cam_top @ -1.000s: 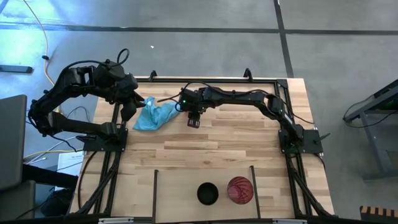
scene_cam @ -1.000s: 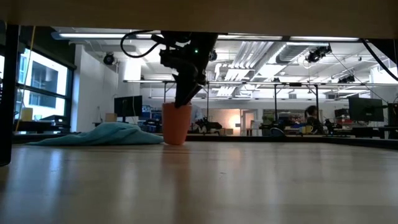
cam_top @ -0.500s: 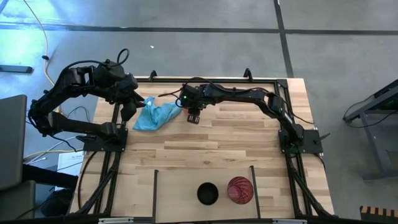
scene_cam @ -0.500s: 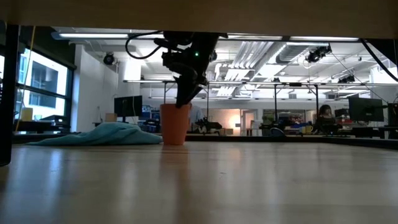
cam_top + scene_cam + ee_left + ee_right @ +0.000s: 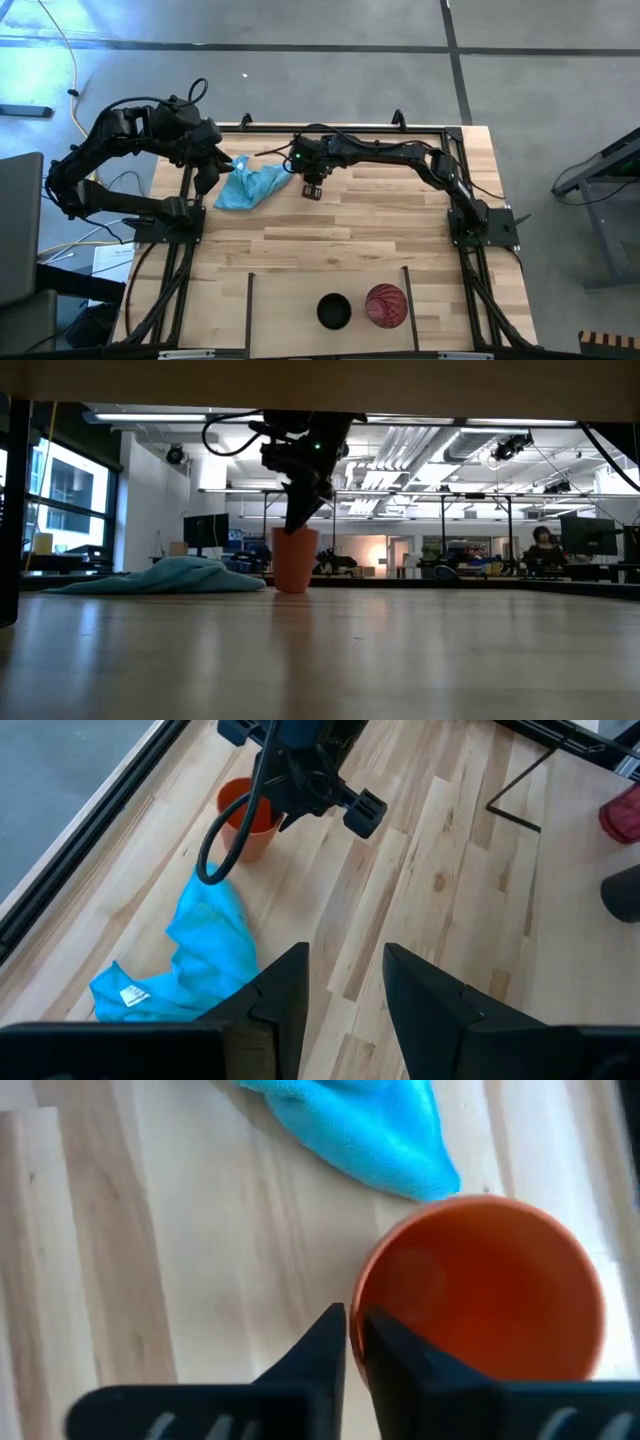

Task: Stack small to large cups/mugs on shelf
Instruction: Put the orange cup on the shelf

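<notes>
The small orange cup (image 5: 295, 560) stands upright on its base on the table, beside the light-blue cloth (image 5: 250, 185). My right gripper (image 5: 350, 1342) is over it, shut on its rim. The black cup (image 5: 333, 311) and the red-pink cup (image 5: 385, 306) stand side by side on the shelf (image 5: 290, 320), between two thin black bars at the near edge. My left gripper (image 5: 345, 982) hangs open above the table's far left corner, with nothing between its fingers. My right gripper has the orange cup's rim (image 5: 357, 1305) on the side toward the shelf. One finger is inside the cup and one outside, with the wall between them. The fingers slant down from above. The cup stands upright with its base (image 5: 294, 589) on the table.
The cloth lies bunched just left of the orange cup. A black frame (image 5: 340, 128) runs along the table's far edge. Bare planks stretch between the cup and the shelf.
My right gripper has closed on the orange cup's rim. The cup has slid a little toward the table's right, away from the cloth, and still stands upright on the table.
</notes>
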Controlling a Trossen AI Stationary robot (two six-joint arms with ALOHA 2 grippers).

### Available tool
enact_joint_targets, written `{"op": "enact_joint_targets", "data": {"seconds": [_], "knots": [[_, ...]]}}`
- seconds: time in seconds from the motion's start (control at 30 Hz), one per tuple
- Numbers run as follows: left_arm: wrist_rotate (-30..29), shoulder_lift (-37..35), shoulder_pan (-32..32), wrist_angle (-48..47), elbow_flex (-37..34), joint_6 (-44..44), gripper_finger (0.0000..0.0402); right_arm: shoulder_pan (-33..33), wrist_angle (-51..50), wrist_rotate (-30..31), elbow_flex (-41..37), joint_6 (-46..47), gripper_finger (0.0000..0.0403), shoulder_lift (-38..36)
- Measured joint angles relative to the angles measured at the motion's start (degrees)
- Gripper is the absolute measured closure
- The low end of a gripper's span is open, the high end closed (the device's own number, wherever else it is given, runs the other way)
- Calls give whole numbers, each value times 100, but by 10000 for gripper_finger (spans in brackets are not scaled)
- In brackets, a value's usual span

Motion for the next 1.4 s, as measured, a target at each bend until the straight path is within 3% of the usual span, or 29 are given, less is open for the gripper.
{"op": "enact_joint_targets", "data": {"seconds": [0.17,0.63,1.07,1.4], "knots": [[131,0,0,0,1,-1,284,4,-132,-262,-2,-2,399,0],[146,0,-2,0,0,0,284,180,-458,-456,0,61,402,-4],[146,2,0,256,0,0,284,377,-1324,-765,795,105,403,2],[146,2,0,254,1,-35,284,644,-1565,-910,890,107,403,2]]}}
